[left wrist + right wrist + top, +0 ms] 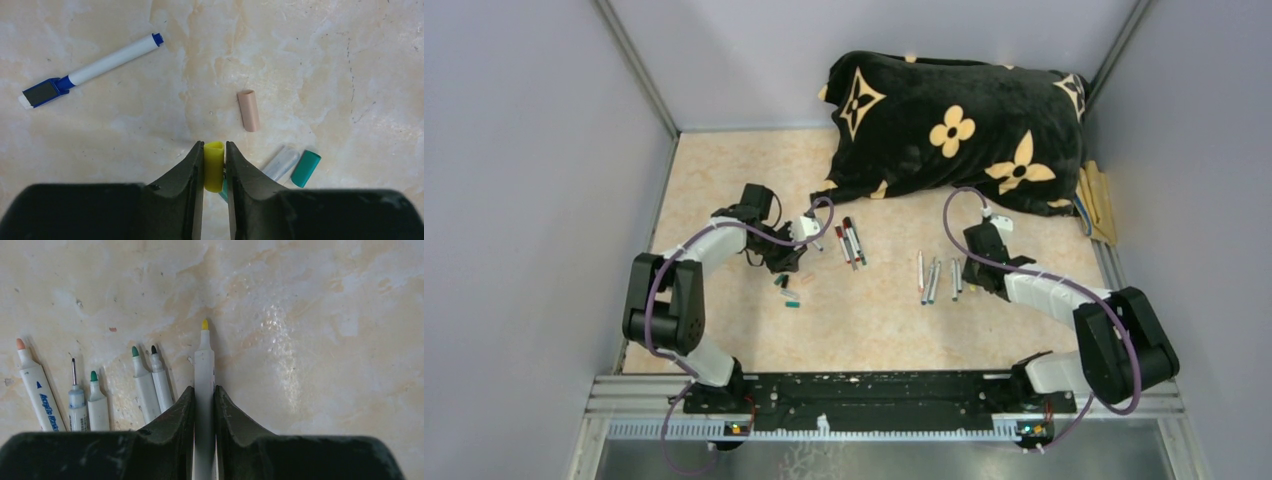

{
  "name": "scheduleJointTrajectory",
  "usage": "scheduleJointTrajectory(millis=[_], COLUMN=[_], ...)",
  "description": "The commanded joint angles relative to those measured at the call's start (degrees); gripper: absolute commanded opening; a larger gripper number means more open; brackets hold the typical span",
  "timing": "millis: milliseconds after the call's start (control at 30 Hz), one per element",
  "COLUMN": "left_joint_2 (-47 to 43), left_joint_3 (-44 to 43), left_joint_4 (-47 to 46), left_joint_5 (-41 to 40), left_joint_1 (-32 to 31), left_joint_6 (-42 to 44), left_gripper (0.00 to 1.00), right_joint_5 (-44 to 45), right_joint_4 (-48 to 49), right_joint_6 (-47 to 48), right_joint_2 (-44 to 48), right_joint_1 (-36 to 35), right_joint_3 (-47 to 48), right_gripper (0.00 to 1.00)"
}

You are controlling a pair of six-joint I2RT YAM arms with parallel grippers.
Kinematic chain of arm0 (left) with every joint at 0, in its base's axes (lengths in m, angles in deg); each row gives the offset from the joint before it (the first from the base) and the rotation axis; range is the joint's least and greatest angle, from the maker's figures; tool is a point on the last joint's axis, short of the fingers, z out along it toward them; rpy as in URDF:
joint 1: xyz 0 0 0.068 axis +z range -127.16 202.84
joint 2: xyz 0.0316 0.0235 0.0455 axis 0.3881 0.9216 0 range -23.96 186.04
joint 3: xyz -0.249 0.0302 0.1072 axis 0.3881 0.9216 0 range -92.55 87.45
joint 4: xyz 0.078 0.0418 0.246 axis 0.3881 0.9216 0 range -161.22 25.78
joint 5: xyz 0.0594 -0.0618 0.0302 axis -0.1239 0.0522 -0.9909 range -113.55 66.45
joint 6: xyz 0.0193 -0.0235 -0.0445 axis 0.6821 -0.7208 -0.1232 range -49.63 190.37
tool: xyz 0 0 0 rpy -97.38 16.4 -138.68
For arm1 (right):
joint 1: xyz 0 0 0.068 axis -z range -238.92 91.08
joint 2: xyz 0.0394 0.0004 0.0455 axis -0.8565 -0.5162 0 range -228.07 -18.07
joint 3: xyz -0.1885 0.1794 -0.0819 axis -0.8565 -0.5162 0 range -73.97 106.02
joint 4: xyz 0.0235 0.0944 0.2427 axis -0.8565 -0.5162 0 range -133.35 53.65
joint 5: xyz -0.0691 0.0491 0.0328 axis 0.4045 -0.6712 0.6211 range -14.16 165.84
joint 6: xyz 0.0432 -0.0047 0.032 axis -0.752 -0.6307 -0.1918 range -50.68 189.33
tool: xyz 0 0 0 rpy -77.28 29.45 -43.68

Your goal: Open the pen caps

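Note:
In the left wrist view my left gripper (215, 146) is shut on a yellow pen cap (214, 167), which stands upright between the pads just above the table. Loose caps lie to its right: a peach one (249, 110), a clear grey one (281, 163) and a teal one (305, 168). My right gripper (204, 388) is shut on the white barrel of a pen (204, 365) with a bare yellow tip, held low over the table. Left of it several uncapped pens (145, 385) lie side by side. From above, the left gripper (782, 262) and the right gripper (977, 272) are far apart.
A blue-ended white marker (95, 67) with a block-shaped cap lies at the upper left of the left wrist view. Several markers (851, 242) lie mid-table. A black flower-patterned pillow (954, 130) fills the back right. Grey walls enclose the table.

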Motion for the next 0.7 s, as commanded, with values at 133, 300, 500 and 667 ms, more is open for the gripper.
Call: scheduleJointTrajectory(millis=[133, 300, 500, 667], left_joint_2=[1.23, 1.12, 0.46, -0.86], left_joint_3=[-0.65, -1.49, -4.49, -9.20], left_joint_4=[-0.69, 0.27, 3.70, 8.16], left_joint_5=[1.63, 2.06, 4.16, 8.09], left_joint_1=[0.67, 0.90, 1.73, 4.17], left_joint_6=[-0.16, -0.12, -0.29, -1.72], left_gripper=[0.41, 0.46, 0.46, 0.49], right_joint_5=[-1.29, -2.49, -3.11, -4.33], right_joint_4=[2.63, 1.58, 0.43, -1.49], right_joint_6=[1.63, 1.54, 1.75, 4.24], right_joint_2=[-3.14, -2.79, -0.40, 4.43], right_joint_1=[0.70, 0.64, 0.65, 0.71], right_joint_3=[1.75, 2.19, 3.24, 6.16], right_gripper=[0.22, 0.26, 0.25, 0.28])
